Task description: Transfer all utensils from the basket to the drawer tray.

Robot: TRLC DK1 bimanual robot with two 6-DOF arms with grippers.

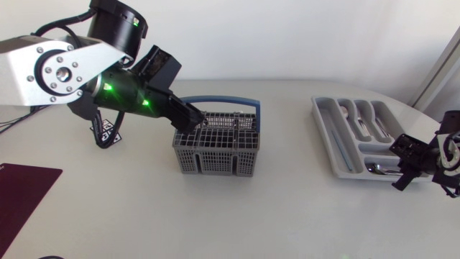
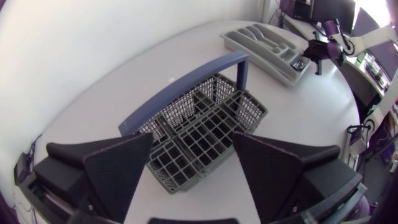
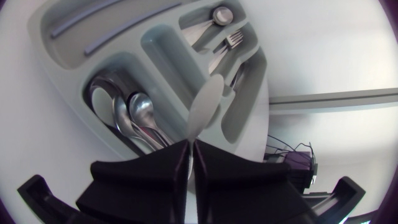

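Now your left gripper hangs spread wide at the basket's rim. Well right of the basket, your right gripper is clamped on a pale spoon.

1. The left gripper hung over the basket, its fingers spread wide, one on each side, touching nothing.
2. The grey mesh basket stood on the white table, its blue handle upright.
3. The grey tray lay well beyond the basket, near the table's edge.
4. The right gripper hovered just beside the tray's near end.
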